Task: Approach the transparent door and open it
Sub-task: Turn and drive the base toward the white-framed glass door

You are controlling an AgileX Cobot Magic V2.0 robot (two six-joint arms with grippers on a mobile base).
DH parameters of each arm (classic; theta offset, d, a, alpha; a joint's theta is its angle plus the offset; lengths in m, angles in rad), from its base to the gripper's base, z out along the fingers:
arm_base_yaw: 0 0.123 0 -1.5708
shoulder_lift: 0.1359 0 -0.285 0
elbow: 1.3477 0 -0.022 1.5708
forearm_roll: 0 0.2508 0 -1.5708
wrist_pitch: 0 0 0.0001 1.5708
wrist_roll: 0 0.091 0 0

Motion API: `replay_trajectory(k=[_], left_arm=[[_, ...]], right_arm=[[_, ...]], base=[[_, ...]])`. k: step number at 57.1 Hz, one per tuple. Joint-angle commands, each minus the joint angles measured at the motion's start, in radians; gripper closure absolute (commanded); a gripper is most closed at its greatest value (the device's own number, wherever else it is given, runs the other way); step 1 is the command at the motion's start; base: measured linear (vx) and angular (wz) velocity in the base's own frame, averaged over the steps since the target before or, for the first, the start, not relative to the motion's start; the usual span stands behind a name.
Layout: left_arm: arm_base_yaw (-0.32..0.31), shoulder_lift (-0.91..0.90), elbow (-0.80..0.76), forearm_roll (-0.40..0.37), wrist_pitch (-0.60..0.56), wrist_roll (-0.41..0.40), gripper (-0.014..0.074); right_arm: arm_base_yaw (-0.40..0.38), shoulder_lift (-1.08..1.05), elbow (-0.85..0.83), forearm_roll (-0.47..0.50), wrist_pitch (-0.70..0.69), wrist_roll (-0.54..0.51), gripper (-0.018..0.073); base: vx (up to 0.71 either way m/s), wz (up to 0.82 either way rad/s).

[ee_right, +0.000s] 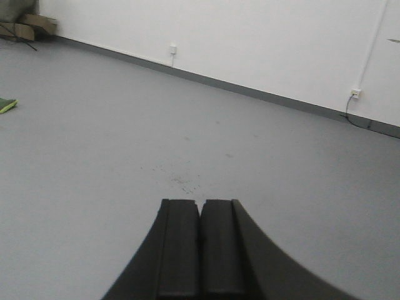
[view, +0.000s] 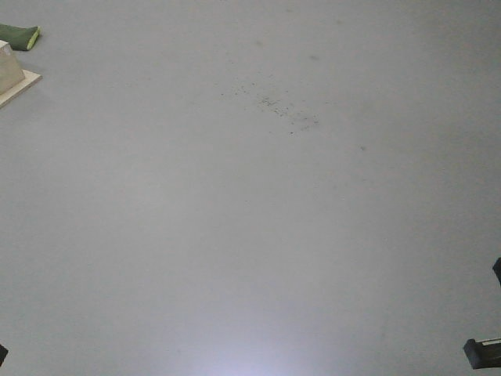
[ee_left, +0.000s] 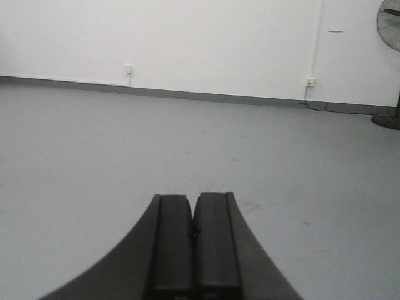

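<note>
The transparent door is out of view in every frame. My left gripper (ee_left: 193,199) points over bare grey floor toward a white wall, its two dark fingers pressed together and holding nothing. My right gripper (ee_right: 199,203) is likewise shut and empty, aimed across the floor at the same kind of wall. In the front view mostly the floor shows, with a dark corner of the right arm (view: 484,351) at the lower right edge.
A white wall with a grey baseboard (ee_left: 187,94) and sockets (ee_left: 128,69) lies ahead. A standing fan (ee_left: 390,37) is at the far right. A green item (view: 19,36) and a pale wooden block (view: 12,74) sit at the front view's upper left. Dark specks (view: 278,106) mark the floor.
</note>
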Motion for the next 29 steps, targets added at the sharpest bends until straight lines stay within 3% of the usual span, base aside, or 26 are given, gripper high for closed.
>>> replay_trajectory(k=[1,29], left_arm=[[-0.002,-0.015,0.009,-0.003,-0.083,-0.004,0.0599],[-0.002,-0.015,0.009,-0.003,-0.083,-0.004,0.0599]], right_arm=[[-0.004,-0.015,0.005,-0.004,-0.087,-0.009,0.0561],[-0.004,-0.015,0.005,-0.004,-0.087,-0.009,0.0561]], base=[[0.41,0.34],[0.43,0.42]])
